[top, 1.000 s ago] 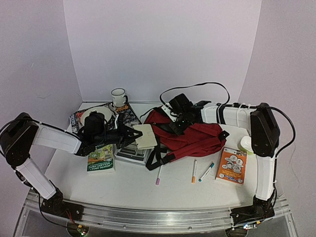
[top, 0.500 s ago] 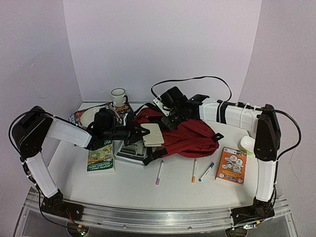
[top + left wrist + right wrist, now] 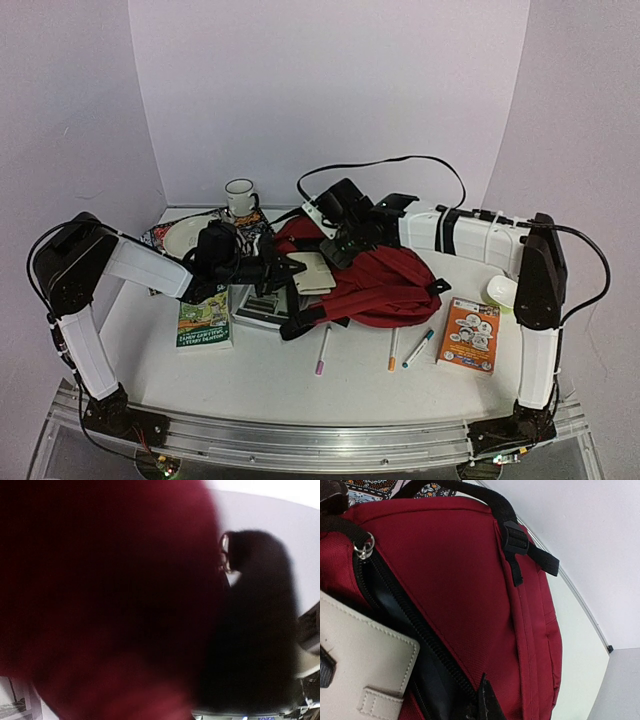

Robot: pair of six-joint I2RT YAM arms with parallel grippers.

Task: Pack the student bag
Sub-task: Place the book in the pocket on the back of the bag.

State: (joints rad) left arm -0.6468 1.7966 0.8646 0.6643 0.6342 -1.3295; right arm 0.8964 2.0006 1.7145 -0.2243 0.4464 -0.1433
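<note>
We feed a notebook (image 3: 314,272) into the bag (image 3: 390,285)
The bag lies on the table (image 3: 270,370); our right hand (image 3: 338,246) clamps its zipper edge, and our left hand (image 3: 289,268) grips the notebook at the opening. Next, we judge, it must slide deeper inside.

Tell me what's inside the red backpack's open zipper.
A cream notebook with a stitched strap tab sits partway in the backpack opening, against dark lining. Deeper inside is covered by red fabric and the notebook, so other contents cannot be seen.

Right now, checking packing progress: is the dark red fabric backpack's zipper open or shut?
Open: zipper on the backpack gapes, cream tabbed notebook at its mouth.
</note>
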